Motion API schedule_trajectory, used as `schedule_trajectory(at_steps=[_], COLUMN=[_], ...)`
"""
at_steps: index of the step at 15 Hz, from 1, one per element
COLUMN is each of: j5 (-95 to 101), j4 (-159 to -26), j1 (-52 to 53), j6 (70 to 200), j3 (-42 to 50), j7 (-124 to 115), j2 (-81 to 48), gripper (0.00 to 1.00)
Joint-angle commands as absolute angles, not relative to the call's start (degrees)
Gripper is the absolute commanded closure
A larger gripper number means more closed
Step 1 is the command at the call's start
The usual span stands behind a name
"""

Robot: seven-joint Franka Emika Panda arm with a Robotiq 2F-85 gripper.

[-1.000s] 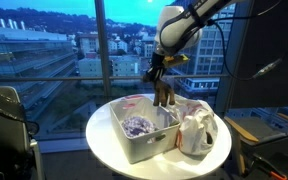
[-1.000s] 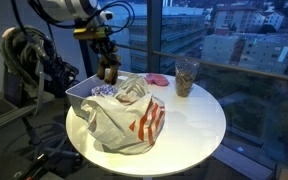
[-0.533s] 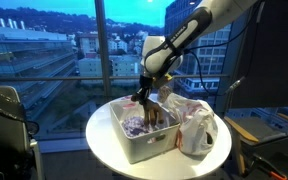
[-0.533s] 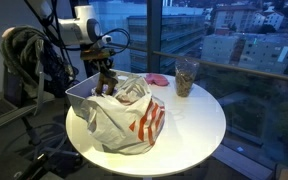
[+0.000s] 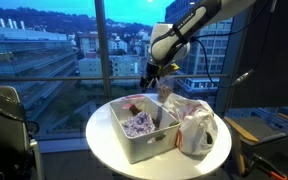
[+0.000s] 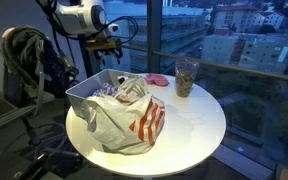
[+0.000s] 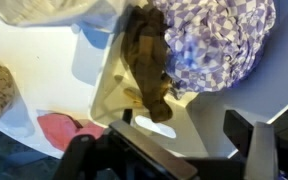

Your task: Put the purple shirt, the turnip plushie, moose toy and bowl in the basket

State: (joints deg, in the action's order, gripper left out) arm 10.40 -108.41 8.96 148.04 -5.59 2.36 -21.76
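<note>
The moose toy (image 7: 144,58), brown, lies inside the white basket (image 7: 112,88) against its wall, beside the purple checkered shirt (image 7: 222,42). My gripper (image 7: 179,150) hangs open above them, holding nothing. In both exterior views the gripper (image 5: 154,72) (image 6: 112,46) is raised well above the basket (image 5: 134,140) (image 6: 81,96), and the purple shirt (image 5: 136,125) shows in the basket. A flat pink thing (image 6: 159,78) (image 7: 64,128), possibly the bowl, lies on the table outside the basket. I cannot make out the turnip plushie.
A white plastic bag with red stripes (image 6: 132,120) (image 5: 196,130) slumps against the basket on the round white table (image 6: 199,125). A brown textured cup (image 6: 186,75) stands near the far edge by the window. A dark chair (image 5: 4,115) stands beside the table.
The gripper came down into the basket with the moose toy, let go of it, opened wide and rose again. The moose now lies in the basket.
</note>
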Motion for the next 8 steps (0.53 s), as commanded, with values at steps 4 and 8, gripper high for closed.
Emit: schedule_trajectory(at_steps=[4, 8], j5=[7.1, 2.2], j4=[-123.6, -130.3], j1=[5.1, 2.3], j6=[146.2, 147.8], j3=[-2.5, -1.7], j7=[-1.2, -0.8], j2=[-10.8, -8.7], gripper=[0.0, 0.0])
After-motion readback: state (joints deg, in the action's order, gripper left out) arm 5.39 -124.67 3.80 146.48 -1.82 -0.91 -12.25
